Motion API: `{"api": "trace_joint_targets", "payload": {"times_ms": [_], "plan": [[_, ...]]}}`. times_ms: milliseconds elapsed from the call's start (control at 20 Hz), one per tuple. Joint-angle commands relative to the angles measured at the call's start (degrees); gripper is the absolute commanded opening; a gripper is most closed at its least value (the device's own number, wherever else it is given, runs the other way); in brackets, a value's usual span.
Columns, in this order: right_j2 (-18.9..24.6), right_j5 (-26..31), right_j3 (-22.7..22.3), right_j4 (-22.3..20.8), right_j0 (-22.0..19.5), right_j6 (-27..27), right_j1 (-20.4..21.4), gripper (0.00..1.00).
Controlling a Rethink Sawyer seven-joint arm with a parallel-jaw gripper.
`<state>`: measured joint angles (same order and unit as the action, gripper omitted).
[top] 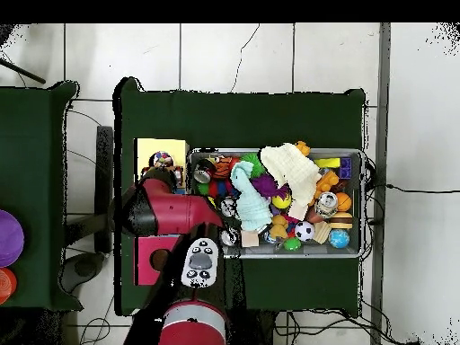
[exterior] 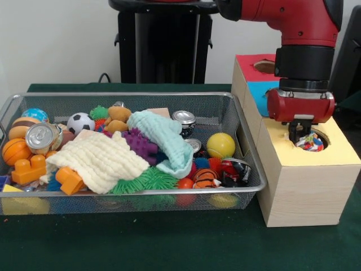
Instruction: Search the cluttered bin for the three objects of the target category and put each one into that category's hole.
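hanging gripper [exterior: 299, 137] over multicolored toy [exterior: 309, 142]

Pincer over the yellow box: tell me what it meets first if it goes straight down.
The multicoloured object in the yellow box's round hole, directly under the pincer. They look close, though depth is unclear.

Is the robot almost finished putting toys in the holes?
Hard to say. The gripper hangs over the hole in the yellow box, where a colourful toy shows. Whether it holds the toy is unclear. The bin is full of clutter.
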<state>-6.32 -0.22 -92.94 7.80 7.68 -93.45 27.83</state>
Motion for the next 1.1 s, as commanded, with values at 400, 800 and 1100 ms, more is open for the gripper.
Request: {"api": "trace_joint_targets", "payload": {"times_ms": [400, 800, 1100], "plan": [[-0.5, 10.6, -3.5, -0.2, -4.7, -7.5, -2.9, 0.0], [-0.1, 11.1, -3.6, 0.6, -5.0, -8.2, -2.7, 1.0], [0.4, 11.0, -3.8, 0.4, -5.3, -8.2, -2.5, 1.0]]}}
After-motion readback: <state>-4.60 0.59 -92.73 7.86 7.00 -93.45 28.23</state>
